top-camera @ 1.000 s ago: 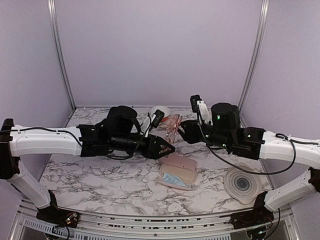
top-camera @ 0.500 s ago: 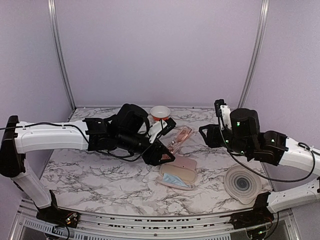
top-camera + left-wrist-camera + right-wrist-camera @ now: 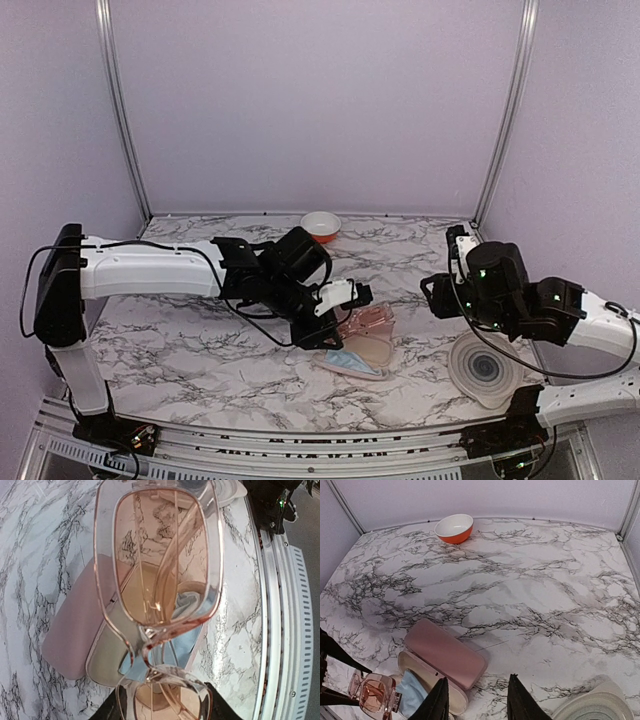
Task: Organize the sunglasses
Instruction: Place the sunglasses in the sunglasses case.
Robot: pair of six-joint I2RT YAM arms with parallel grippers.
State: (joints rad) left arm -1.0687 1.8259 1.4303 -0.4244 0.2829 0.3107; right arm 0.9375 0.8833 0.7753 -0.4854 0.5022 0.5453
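My left gripper (image 3: 345, 308) is clamped on the sunglasses (image 3: 160, 560), the pair with orange-brown tinted lenses and a thin clear-pink frame. In the left wrist view one lens sits low between my dark fingers (image 3: 112, 714), and the other lens reaches out past them, so the pair stands end-on from the grip. The temples are folded behind the lenses.

The sunglasses hang above the open pink case (image 3: 360, 348), which lies on the marble-patterned table (image 3: 180, 340) near its front edge, close to the middle. Seen from above, they overlap the case's lid side; I cannot tell whether they touch it. A light blue cloth (image 3: 177, 647) lies crumpled in the tray half of the case, and the lid half lies flat beside it, hinged open.

My right gripper (image 3: 477, 700) has its jaws apart with nothing between them; only the end of the pink case and bare table show in the gap. It hovers to the right of the case, well apart from it, with the sunglasses and the blue cloth at the lower left of its wrist view. Just right of it, at the table's front right corner, lies a pale round dish with concentric rings (image 3: 484, 370). An orange bowl (image 3: 320, 224) with a white inside stands at the back edge, by the wall.
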